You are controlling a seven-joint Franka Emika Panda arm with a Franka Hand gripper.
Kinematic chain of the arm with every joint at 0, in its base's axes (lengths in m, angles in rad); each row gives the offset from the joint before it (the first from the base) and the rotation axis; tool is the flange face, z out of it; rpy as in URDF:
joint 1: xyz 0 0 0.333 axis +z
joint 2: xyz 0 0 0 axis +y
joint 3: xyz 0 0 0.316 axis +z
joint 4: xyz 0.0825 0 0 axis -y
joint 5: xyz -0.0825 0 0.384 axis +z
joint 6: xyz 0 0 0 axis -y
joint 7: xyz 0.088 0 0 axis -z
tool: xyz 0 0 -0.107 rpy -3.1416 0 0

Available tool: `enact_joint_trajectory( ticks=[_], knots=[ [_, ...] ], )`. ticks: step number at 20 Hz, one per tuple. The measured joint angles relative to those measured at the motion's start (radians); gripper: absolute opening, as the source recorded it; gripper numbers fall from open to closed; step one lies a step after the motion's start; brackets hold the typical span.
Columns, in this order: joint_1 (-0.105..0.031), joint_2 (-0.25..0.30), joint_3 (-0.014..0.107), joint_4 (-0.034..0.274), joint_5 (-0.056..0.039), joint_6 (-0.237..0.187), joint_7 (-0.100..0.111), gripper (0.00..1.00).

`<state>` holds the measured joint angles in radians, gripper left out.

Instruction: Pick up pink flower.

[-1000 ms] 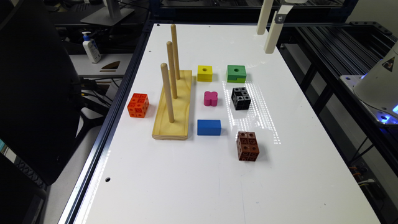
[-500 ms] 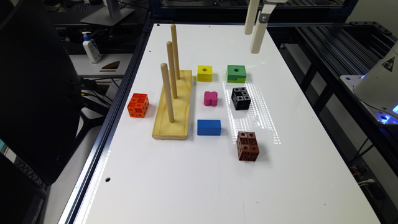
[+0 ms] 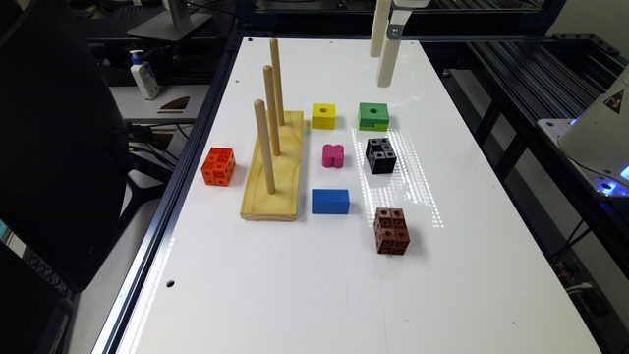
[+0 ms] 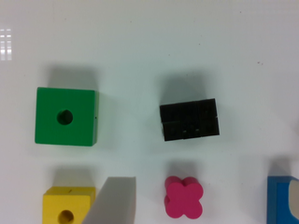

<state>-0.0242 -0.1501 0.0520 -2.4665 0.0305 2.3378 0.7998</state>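
Observation:
The pink flower [image 3: 332, 155] is a small magenta clover-shaped block lying flat on the white table [image 3: 314, 295], between the yellow block and the blue block. In the wrist view the pink flower [image 4: 183, 197] lies beside one pale finger [image 4: 112, 203]. My gripper [image 3: 382, 70] hangs high above the table's far part, beyond the green block and well away from the flower. Its fingers stand apart, open, with nothing between them.
A wooden base with three upright pegs [image 3: 273, 162] stands to the exterior view's left of the flower. Around the flower lie a yellow block [image 3: 324, 116], a green block [image 3: 373, 116], a black cube [image 3: 381, 155], a blue block [image 3: 330, 201] and a brown cube [image 3: 391, 230]. An orange cube [image 3: 218, 166] sits near the table's edge.
The gripper has moved toward the exterior view's left above the far part of the table. The blocks have not moved.

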Motion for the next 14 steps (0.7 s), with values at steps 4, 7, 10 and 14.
enact_joint_trajectory(
  ticks=[4, 7, 10, 14],
  knots=[
    [0.0, 0.012, 0.0, 0.0, -0.0001, 0.005, 0.0, 1.0],
    [0.0, 0.035, 0.0, 0.0, -0.0002, 0.03, 0.0, 1.0],
    [0.0, 0.058, 0.0, 0.0, -0.0002, 0.059, 0.0, 1.0],
    [0.0, 0.066, 0.0, 0.001, -0.0003, 0.069, 0.0, 1.0]
  ],
)
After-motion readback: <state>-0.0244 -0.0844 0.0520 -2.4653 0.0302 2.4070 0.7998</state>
